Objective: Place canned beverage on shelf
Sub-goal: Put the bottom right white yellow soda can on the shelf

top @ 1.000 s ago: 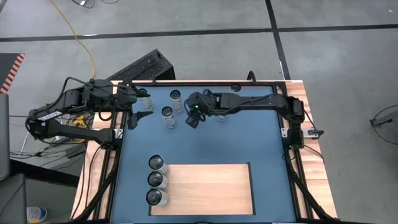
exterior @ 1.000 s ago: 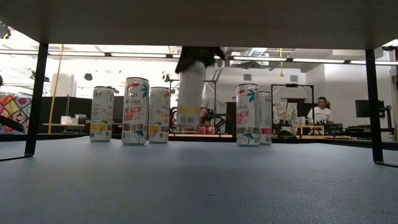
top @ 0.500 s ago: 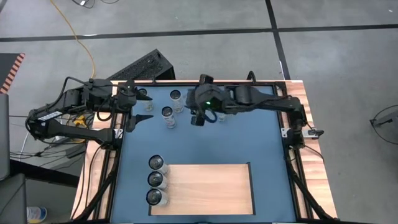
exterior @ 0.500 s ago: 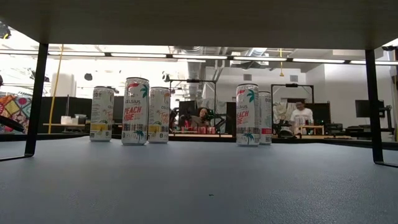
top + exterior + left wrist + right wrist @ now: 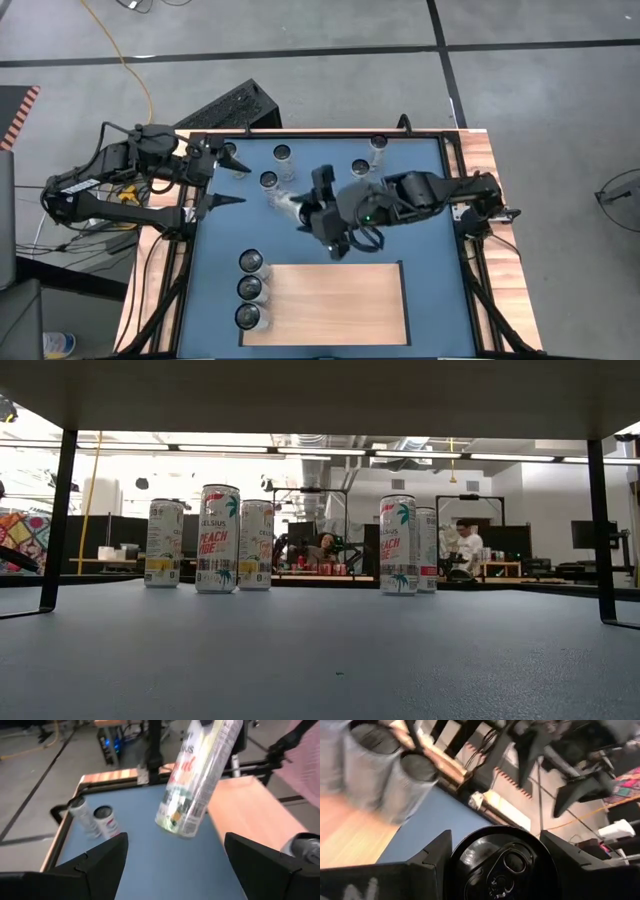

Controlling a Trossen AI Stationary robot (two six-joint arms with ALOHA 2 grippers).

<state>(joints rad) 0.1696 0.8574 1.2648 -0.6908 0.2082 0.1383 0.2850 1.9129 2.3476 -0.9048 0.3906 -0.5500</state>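
One can (image 5: 292,204) was clamped, tilted, in my right gripper (image 5: 318,215) above the blue surface (image 5: 420,240), shelf (image 5: 335,300) just ahead with three cans (image 5: 251,289) at its edge, and I was bringing it to my left gripper to hand it over; left gripper (image 5: 222,180) sat open.

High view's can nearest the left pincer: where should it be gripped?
Probably mid-body: that can stands upright, so clamp across its round wall, coming in level from beside the open left pincer. The right pincer holds a tilted can.
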